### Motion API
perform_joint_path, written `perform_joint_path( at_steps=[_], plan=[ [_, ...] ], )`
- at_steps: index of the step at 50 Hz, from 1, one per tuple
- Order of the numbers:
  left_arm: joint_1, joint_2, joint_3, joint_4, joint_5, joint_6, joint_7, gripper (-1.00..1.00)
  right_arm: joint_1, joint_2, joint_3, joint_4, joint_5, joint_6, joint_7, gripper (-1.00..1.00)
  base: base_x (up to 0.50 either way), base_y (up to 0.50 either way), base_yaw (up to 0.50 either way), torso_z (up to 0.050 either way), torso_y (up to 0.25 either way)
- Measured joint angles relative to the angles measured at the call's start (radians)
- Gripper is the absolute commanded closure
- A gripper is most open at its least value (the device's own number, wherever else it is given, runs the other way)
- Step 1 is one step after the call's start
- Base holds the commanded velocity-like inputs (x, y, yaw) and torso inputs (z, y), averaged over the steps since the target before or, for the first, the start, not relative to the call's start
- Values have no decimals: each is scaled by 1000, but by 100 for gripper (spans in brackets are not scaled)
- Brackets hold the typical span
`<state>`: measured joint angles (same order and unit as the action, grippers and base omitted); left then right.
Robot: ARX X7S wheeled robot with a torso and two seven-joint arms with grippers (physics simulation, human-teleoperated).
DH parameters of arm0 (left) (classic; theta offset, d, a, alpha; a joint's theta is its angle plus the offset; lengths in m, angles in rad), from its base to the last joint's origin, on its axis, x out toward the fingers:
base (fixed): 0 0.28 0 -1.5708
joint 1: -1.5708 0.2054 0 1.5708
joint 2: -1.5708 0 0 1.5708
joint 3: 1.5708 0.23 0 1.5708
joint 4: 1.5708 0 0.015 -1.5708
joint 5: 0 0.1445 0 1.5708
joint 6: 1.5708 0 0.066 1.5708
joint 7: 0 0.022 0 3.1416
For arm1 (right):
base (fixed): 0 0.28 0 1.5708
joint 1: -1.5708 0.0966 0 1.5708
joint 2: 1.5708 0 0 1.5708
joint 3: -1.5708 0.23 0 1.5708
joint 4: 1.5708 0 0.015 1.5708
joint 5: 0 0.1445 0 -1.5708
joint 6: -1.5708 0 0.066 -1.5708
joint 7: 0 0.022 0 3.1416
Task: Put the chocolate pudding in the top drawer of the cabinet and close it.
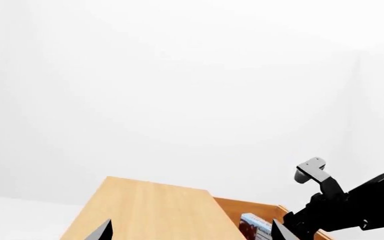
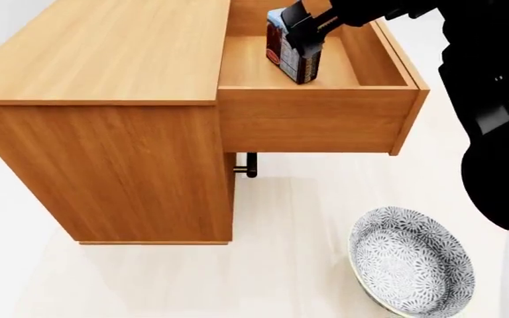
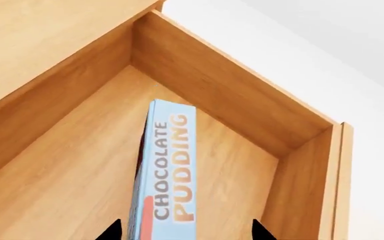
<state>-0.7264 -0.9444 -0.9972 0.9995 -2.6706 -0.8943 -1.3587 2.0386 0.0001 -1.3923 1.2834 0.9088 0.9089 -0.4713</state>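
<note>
The top drawer (image 2: 312, 122) of the wooden cabinet (image 2: 104, 59) is pulled wide open. The chocolate pudding (image 2: 294, 63), a thin box with a blue edge, stands on its edge inside the drawer near the back left. Its lower end seems to rest on the drawer floor. My right gripper (image 2: 303, 33) is open and straddles the top of the box. In the right wrist view the pudding (image 3: 172, 175) sits between the spread fingertips of the right gripper (image 3: 186, 231), with gaps on both sides. My left gripper (image 1: 192, 232) is open and empty above the cabinet top (image 1: 152, 210).
A patterned grey-white bowl (image 2: 411, 262) sits on the floor at the front right of the cabinet. A dark handle (image 2: 247, 165) of the lower drawer shows under the open drawer. My right arm (image 2: 502, 99) fills the right edge of the head view.
</note>
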Motion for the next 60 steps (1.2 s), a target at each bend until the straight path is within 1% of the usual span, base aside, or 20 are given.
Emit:
perform_joint_path(
  at_steps=[11, 20, 25, 33, 38, 50, 60],
  plan=[
    [1, -5, -4, 0, -1, 6, 1, -100, 13, 0, -1, -6, 1, 0, -13, -100, 0, 0, 0, 0, 0],
    [2, -8, -11, 3, -7, 12, -1, -100, 60, 0, 17, 6, 20, -12, -38, -100, 0, 0, 0, 0, 0],
    [2, -7, -12, 4, -6, 14, 0, -100, 91, 1, 82, 13, -27, -16, -54, -100, 0, 0, 0, 0, 0],
    [2, -9, -18, 2, -7, 13, 2, -100, 123, 28, 252, 12, -165, -45, -60, -100, 0, 0, 0, 0, 0],
    [3, -9, -27, 1, -8, 7, 4, -100, 90, 124, 360, -151, -176, 5, 20, -100, 0, 0, 0, 0, 0],
    [5, 6, -37, -3, 1, -10, 12, -100, -58, 400, 576, -608, -92, 157, 253, -100, 0, 0, 0, 0, 0],
    [11, 20, -39, -3, 8, -18, 16, -100, -183, 573, 688, -842, -42, 158, 350, -100, 0, 0, 0, 0, 0]
  ],
)
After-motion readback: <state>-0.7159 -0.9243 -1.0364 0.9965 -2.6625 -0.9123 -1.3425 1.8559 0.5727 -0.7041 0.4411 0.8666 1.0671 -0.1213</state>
